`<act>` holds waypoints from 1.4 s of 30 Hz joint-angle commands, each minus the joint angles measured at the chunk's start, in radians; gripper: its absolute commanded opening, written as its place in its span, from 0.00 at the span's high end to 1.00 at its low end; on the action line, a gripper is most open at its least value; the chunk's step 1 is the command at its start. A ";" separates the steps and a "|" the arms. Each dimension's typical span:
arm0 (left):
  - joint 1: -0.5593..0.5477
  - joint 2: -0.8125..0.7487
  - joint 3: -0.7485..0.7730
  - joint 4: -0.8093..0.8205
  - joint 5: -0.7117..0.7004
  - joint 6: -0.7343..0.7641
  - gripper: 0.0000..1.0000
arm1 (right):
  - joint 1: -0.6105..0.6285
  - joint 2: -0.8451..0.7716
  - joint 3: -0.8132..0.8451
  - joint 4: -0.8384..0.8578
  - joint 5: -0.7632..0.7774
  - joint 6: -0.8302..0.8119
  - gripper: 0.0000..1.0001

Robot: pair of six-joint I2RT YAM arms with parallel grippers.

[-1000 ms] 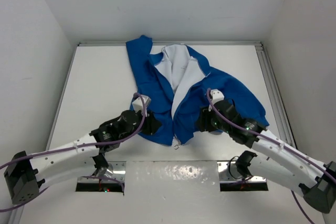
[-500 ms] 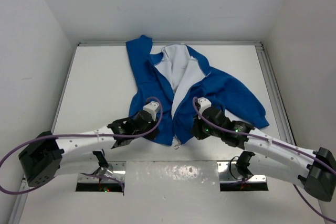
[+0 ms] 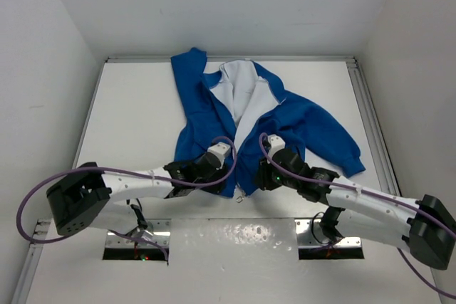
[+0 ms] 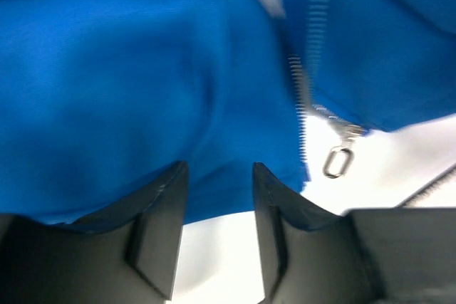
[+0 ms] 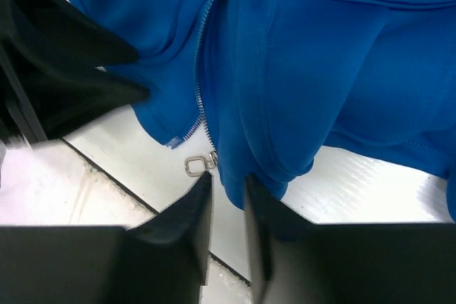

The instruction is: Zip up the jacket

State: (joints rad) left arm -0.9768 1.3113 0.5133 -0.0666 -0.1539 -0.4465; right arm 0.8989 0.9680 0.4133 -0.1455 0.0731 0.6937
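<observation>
The blue jacket point(image 3: 306, 122) lies flat on the white table point(image 3: 135, 112), open at the top with its white lining point(image 3: 242, 94) showing. The zipper is apart even at the bottom hem, where the metal pull ring point(image 3: 240, 196) lies. My left gripper point(image 3: 217, 176) is open, its jaws straddling the left panel's hem point(image 4: 219, 172), the ring point(image 4: 337, 163) to its right. My right gripper point(image 3: 261, 176) has its jaws drawn close on the right panel's hem corner point(image 5: 228, 179), just right of the ring point(image 5: 194, 166).
A shiny metal plate point(image 3: 235, 236) and two dark slots lie along the table's near edge between the arm bases. A metal rail point(image 3: 370, 119) runs down the table's right side. White walls close in on three sides. My left arm shows as a dark shape point(image 5: 57, 83) in the right wrist view.
Both grippers have moved inward and down toward the jacket's bottom hem, closing in on the zipper base from either side. The jacket has not shifted.
</observation>
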 commanded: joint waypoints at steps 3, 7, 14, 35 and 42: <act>-0.065 0.075 0.080 0.050 -0.080 0.023 0.56 | 0.006 -0.017 0.002 0.035 0.022 0.000 0.66; -0.105 0.158 0.111 0.031 -0.214 0.015 0.45 | 0.005 -0.075 -0.027 0.029 0.050 0.003 0.58; -0.115 0.337 0.123 0.100 -0.254 0.014 0.48 | 0.006 -0.204 -0.071 -0.018 0.067 0.021 0.54; -0.122 -0.228 -0.065 0.296 -0.242 -0.300 1.00 | 0.009 -0.055 0.073 0.139 -0.070 0.133 1.00; -0.122 -0.385 -0.214 0.524 -0.372 -0.482 1.00 | 0.011 -0.002 0.070 0.356 -0.101 0.266 0.48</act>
State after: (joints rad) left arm -1.0935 0.9668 0.3180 0.2867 -0.4660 -0.8207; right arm 0.9020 0.9409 0.4469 0.0677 0.0082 0.8749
